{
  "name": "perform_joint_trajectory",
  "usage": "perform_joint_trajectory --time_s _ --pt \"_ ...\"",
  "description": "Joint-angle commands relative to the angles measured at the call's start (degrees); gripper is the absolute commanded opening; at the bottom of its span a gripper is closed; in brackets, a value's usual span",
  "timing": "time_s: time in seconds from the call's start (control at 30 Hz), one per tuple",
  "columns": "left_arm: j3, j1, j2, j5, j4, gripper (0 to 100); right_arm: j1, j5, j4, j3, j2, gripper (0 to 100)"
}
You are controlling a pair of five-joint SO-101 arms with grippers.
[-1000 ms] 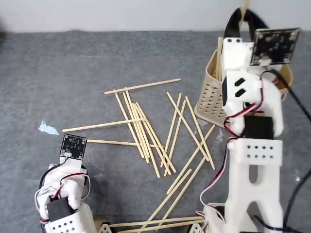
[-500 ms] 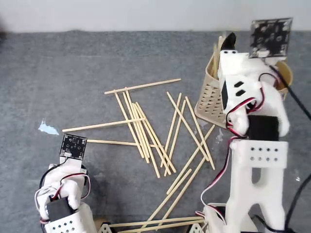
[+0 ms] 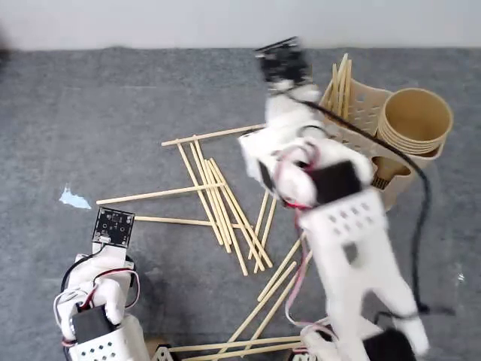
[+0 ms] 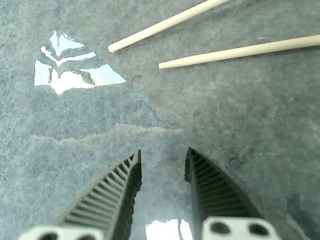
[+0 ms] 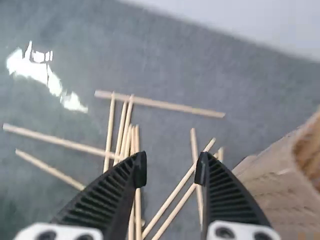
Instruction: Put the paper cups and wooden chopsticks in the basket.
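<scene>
Several loose wooden chopsticks point(image 3: 218, 199) lie scattered on the grey mat. The beige basket point(image 3: 361, 105) stands at the back right, with a few chopsticks point(image 3: 340, 79) upright in it and a stack of paper cups point(image 3: 417, 124) at its right end. My right arm point(image 3: 301, 150) stretches over the mat between the pile and the basket. Its gripper point(image 5: 171, 162) hangs open and empty above the chopsticks point(image 5: 127, 130), with the basket wall point(image 5: 280, 165) beside it. My left gripper point(image 4: 162, 162) is open low over bare mat, short of two chopstick ends point(image 4: 165, 65).
A pale blue scrap point(image 3: 74, 198) sticks to the mat at the left and shines in the left wrist view point(image 4: 70, 75). Two chopsticks point(image 3: 240, 347) lie along the front edge between the arm bases. A white wall borders the mat at the back.
My right arm has swung left from above the basket to above the loose chopsticks, uncovering the basket and cups. The left arm has not moved.
</scene>
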Motion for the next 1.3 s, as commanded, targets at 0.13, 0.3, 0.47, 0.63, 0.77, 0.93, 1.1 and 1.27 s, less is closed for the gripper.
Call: perform_joint_trajectory --time_s 0.13,0.3,0.47,0.63,0.77,0.93,1.1,1.27 --pt "-0.66 0.26 -0.44 0.35 0.35 14 -4.18 -0.35 0.40 -3.87 19.30 17.7" --pt "-0.66 0.26 -0.44 0.35 0.35 14 -4.18 -0.26 0.84 -12.40 32.31 17.7" --pt "-0.66 0.26 -0.44 0.35 0.35 14 -4.18 -0.18 0.92 -19.25 43.21 17.6" --pt "-0.66 0.26 -0.44 0.35 0.35 14 -4.35 -0.18 0.92 -22.51 49.63 17.6" --pt "-0.66 0.26 -0.44 0.35 0.35 14 -4.88 -0.18 0.92 -22.59 50.77 17.6" --pt "-0.66 0.26 -0.44 0.35 0.35 14 -5.58 -0.18 1.01 -22.33 51.03 17.6" --pt "-0.66 0.26 -0.44 0.35 0.35 14 -7.16 -0.18 2.59 -22.24 51.38 17.5" --pt "-0.66 0.26 -0.44 0.35 0.35 14 -6.99 -0.18 2.33 -22.59 55.16 17.5"
